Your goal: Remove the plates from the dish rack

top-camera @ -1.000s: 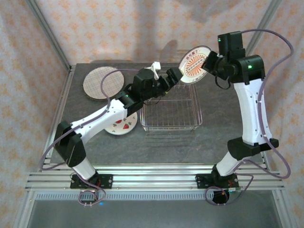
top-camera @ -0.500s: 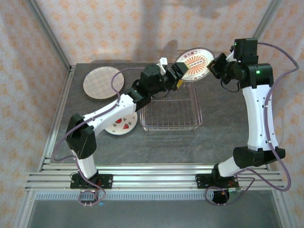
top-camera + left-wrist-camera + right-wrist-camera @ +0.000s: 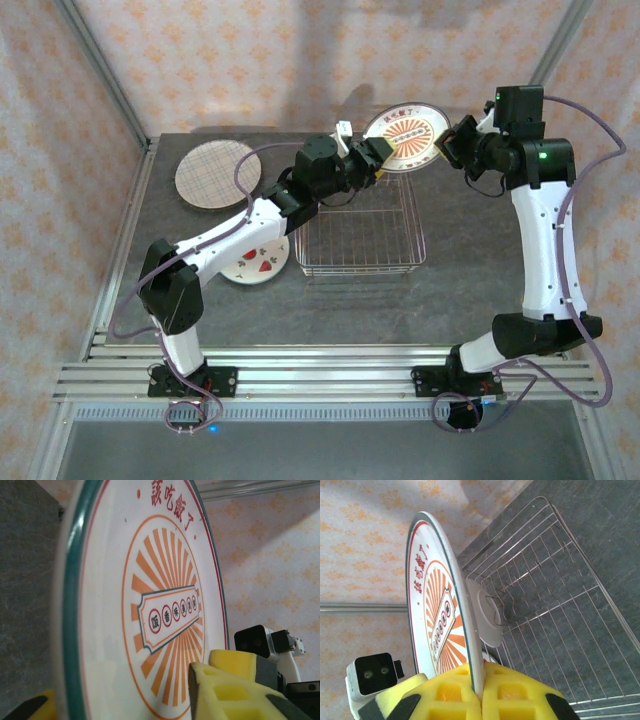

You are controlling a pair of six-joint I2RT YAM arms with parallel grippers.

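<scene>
While the right pincer [image 3: 477, 682] clamps the sunburst plate [image 3: 405, 138] by its rim, the left pincer [image 3: 374, 160] is closing on the opposite rim, rack [image 3: 560, 605] below it.

Right gripper [image 3: 477, 692] at frame bottom, yellow pads [image 3: 451, 692] pinched on rim of plate [image 3: 432, 615], one pad each side. Plate edge-on, near upright: green rim, red lettering, orange sunburst, banner with red circles. White back with raised foot ring bulges right of rim. Dish rack [image 3: 560, 605], silver wire, right of plate on dark grey table [image 3: 605, 540]. Black two-lens box [image 3: 370, 672] on white mount low left of plate. Orange-floral wallpaper [image 3: 365, 540] left of plate.
</scene>
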